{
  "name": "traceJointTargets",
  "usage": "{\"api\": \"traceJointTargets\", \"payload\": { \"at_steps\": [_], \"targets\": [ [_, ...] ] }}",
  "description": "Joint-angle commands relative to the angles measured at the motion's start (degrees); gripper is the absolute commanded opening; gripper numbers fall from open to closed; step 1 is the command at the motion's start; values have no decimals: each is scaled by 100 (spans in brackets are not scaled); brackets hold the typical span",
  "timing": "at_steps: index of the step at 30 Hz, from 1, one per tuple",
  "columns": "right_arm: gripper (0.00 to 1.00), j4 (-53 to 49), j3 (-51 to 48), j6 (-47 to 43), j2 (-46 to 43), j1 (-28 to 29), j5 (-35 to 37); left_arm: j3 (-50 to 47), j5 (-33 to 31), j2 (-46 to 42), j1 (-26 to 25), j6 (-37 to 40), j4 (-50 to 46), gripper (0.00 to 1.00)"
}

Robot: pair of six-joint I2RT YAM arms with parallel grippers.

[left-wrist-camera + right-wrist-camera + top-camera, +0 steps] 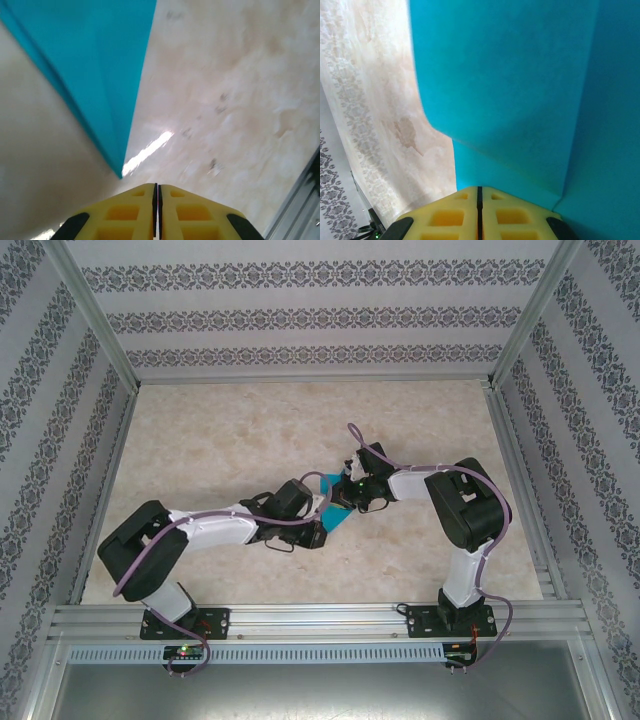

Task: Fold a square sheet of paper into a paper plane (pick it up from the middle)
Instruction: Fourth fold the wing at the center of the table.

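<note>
The sheet of paper (335, 508), thin, teal and creased to a narrow point, is lying mid-bench (250, 430) between the arms. We are seeing the right end effector (479, 188) with its yellow pads together, seemingly pinching a raised flap to steady the fold. The left end effector (158, 185) is hovering with its pads slightly apart and nothing between them, just short of the tip, probably readying to press a crease.

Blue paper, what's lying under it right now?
The beige table shows along both sides of the paper and past its pointed tip. Whatever lies directly beneath is covered by the paper itself.
</note>
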Motion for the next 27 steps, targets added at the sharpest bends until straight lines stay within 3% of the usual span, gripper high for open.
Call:
{"api": "traceJointTargets", "payload": {
  "at_steps": [1,8,27],
  "targets": [
    [9,-326,-230,-90,82,-29,383,340,-310,-172,17,-27,92,15],
    [9,-12,-297,121,54,-20,82,585,-206,396,111,92,334,15],
    [9,-6,-221,194,-26,-53,1,596,-874,1242,252,699,416,14]
  ]
}}
